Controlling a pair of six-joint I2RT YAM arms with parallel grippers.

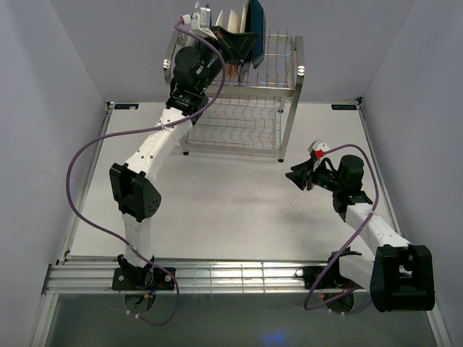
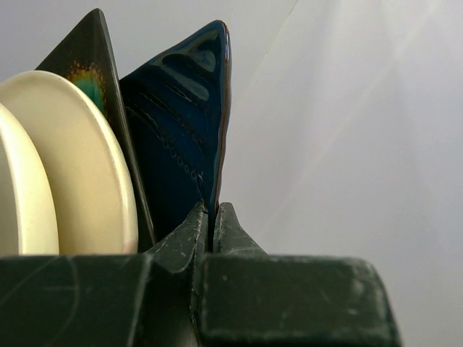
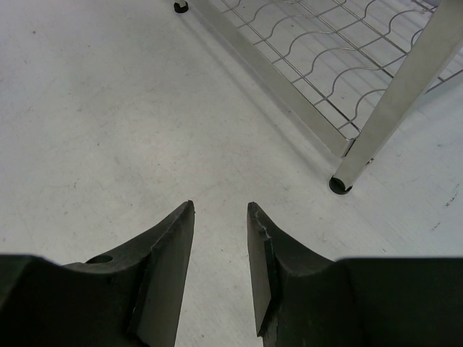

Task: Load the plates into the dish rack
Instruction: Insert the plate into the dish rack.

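Up on the top shelf of the rack (image 1: pixel 282 72), right of its middle, the left claw (image 2: pixel 214 217) is pinched together on the rim of the dark blue plate (image 2: pixel 181 123). The plate stands on edge, leaning close against a dark plate with a teal patch (image 2: pixel 90 65), and two cream plates (image 2: pixel 79 166) stand to the left of that.

Here is the danger: the wrist view hides the bottom of the blue plate, so I cannot tell whether it sits in a wire slot. If the claw lets go too soon, the plate may tip or slide along the wires, and from that height it would land hard on the counter (image 1: pixel 239 210).

There is a second worry. The plates are packed tight, so a sideways nudge could knock the blue one into its dark neighbour and rock the whole row. Pulling the claw away at an angle could also drag the rim with it.

The right claw (image 3: pixel 221 210) hovers over the counter with its fingers apart and nothing between them, near the rack's near-right post (image 3: pixel 405 94) — too far away to catch anything.
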